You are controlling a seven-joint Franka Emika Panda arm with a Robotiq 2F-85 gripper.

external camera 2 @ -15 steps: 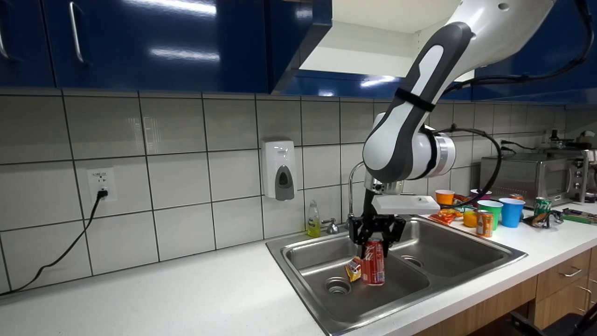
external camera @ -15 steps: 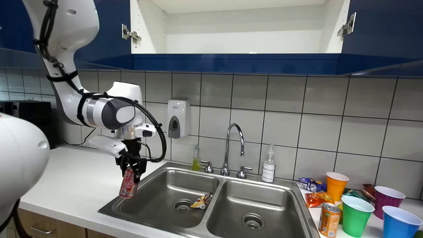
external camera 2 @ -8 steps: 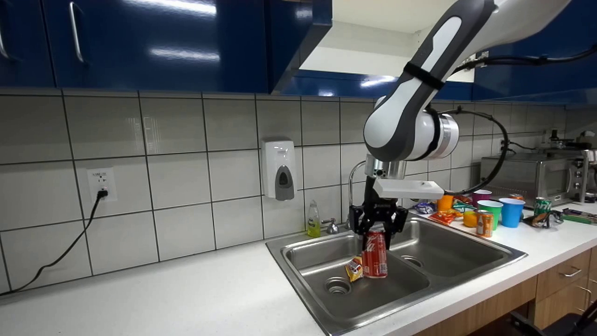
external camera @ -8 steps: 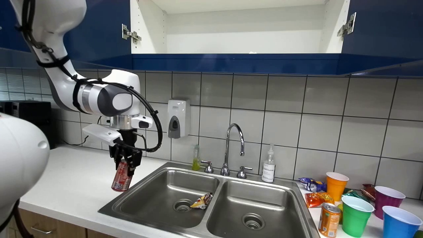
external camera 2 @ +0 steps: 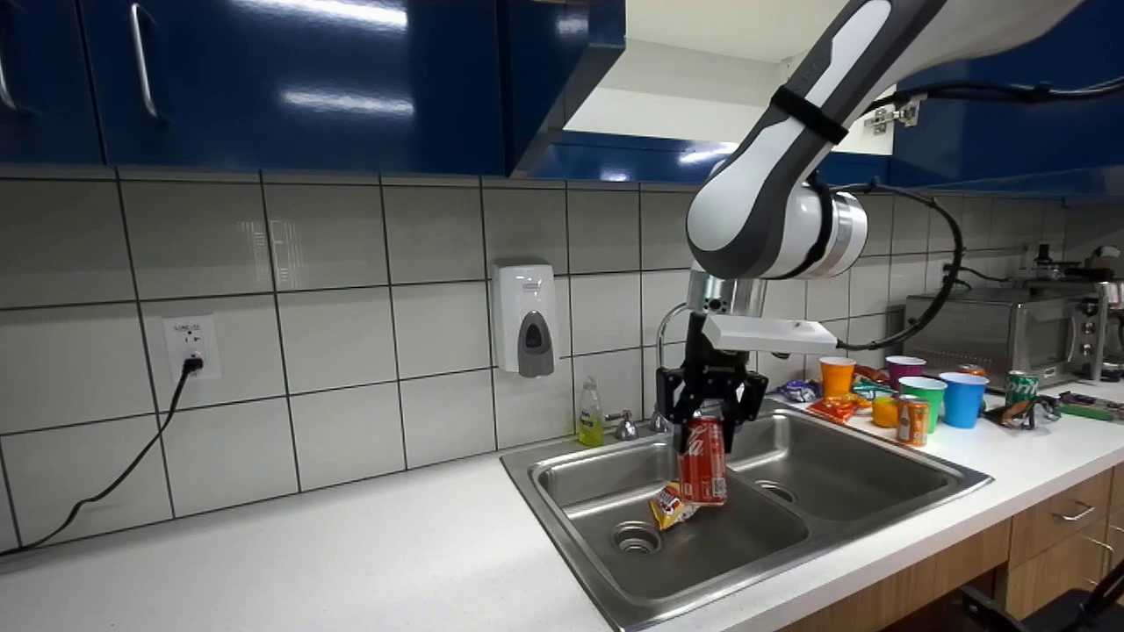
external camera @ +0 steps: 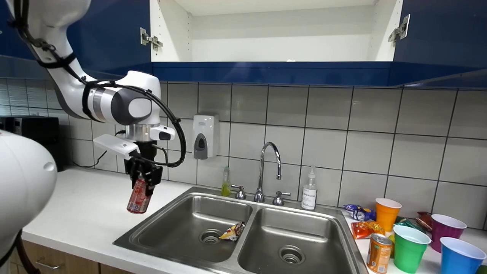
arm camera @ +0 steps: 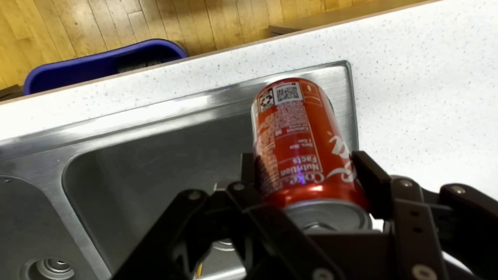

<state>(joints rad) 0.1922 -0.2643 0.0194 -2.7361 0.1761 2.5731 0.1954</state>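
Note:
My gripper [external camera: 144, 185] is shut on a red Coke can [external camera: 139, 199], holding it near its top. The can also shows in an exterior view [external camera 2: 704, 470] and in the wrist view [arm camera: 291, 132]. Its silver lid sits close to the gripper's palm, and its base points down and leans slightly outward. The black fingers [arm camera: 373, 182] press on both sides of the can. The can hangs in the air above the sink's corner and the counter beside it. A yellow snack bag [external camera: 233, 232] lies in the sink basin [external camera: 179, 236] below.
A faucet [external camera: 262, 171] stands behind the sink, with soap bottles [external camera: 225, 182] [external camera: 309, 192] beside it. Cups [external camera: 411, 247], an orange can [external camera: 379, 253] and snack bags [external camera: 365, 229] crowd the counter past the sink. An open cabinet [external camera: 281, 38] hangs above. A blue bin [arm camera: 105, 62] stands below the counter edge.
The arm has risen with the can in its grip. In an exterior view the can has also shifted slightly left. The grip looks the same.

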